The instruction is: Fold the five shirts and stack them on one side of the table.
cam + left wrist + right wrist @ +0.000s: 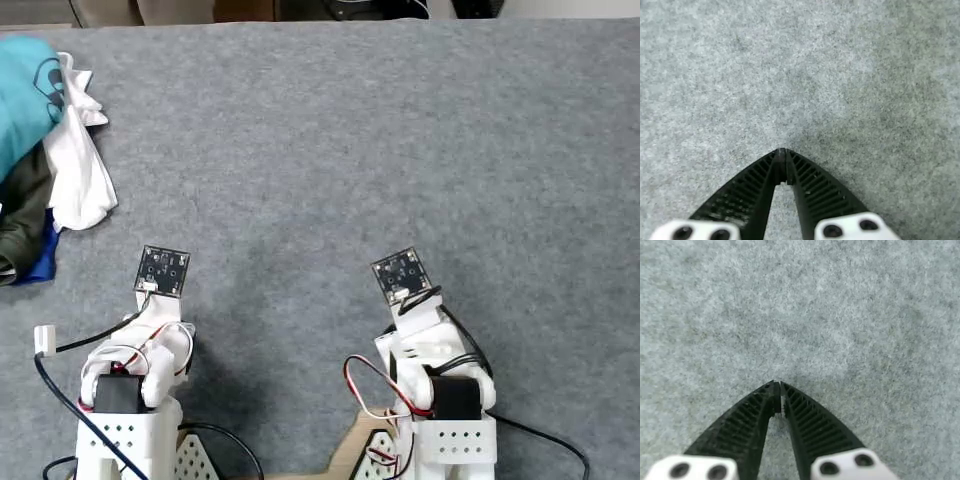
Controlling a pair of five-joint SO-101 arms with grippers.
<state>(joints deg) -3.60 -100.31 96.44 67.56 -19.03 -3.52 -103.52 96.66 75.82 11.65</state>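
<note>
— Where do the shirts (55, 150) lie?

— In a crumpled heap against the table's (400, 130) edge at the high view's left side, toward the far corner. A teal shirt (25, 85) sits on top, and a white shirt (80, 170) spills out toward the table's middle. A dark shirt (22, 220) and a blue shirt (42, 262) show beneath, on the side nearer the arms.

— And the pincers?

— The left gripper (782, 151) has its two black ribbed fingers pressed together at the tips, over bare grey felt. The right gripper (777, 384) is likewise pressed together, tips meeting above the felt.

— Where do the arms (135, 375) stand?

— Side by side at the near edge of the table, well apart from the heap, both pointing toward the far edge.
</note>
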